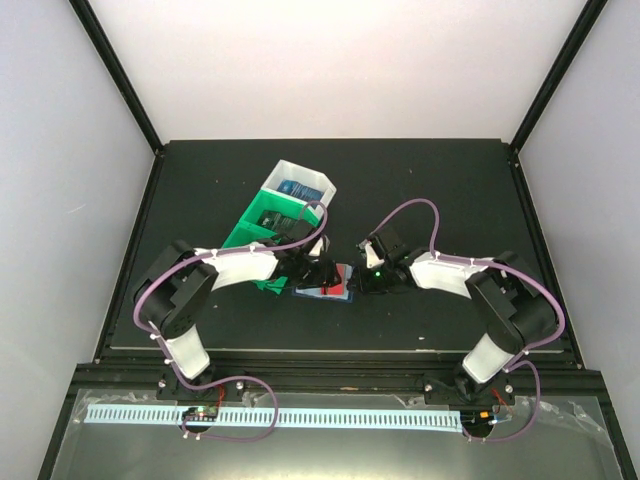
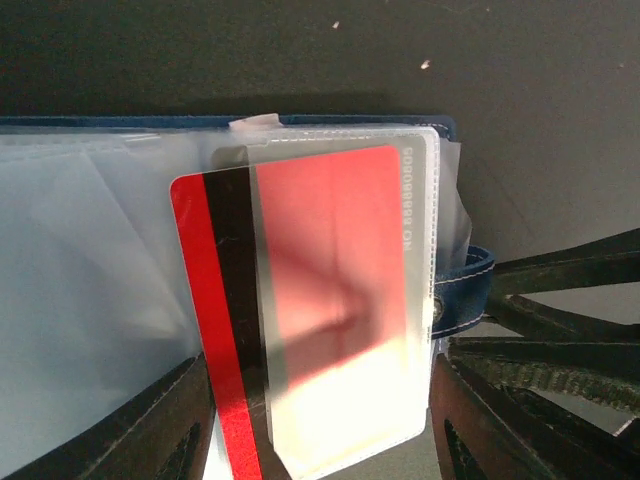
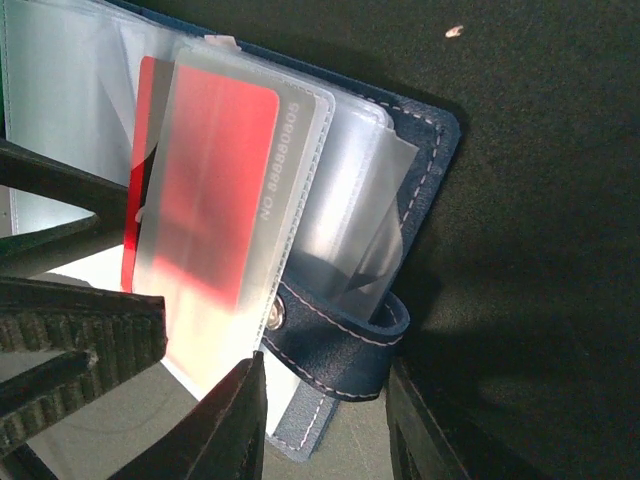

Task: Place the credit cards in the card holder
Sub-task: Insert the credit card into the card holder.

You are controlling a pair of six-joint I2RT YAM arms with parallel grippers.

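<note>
The wallet (image 1: 306, 293) is laid open on the black table (image 1: 450, 200), toward the near middle, between the two grippers. A green-and-white bin (image 1: 262, 216) is set just behind it to the left, and a dark blue card (image 1: 297, 187) is seen in its white end compartment. Bare table is left to the right of the wallet and across the far side. On the left, the room is narrowed by the bin and the left arm.

A red card (image 2: 190, 285) is lodged partly in a clear sleeve (image 2: 420, 200) of the wallet. In the left wrist view, a red strip and part of the black stripe are left outside the sleeve's left edge. The card's far edge is held just short of the sleeve's top seam.

The left gripper (image 2: 318, 365) is part open across the width of card and sleeve. One finger is set against the card's bare edge, the other against the sleeve's outer edge.

The right gripper (image 3: 322, 370) is part open around the wallet's stitched edge at the snap tab (image 3: 340, 345), which is seen between its fingers. Very little gap is left between those fingers and the sleeve.
</note>
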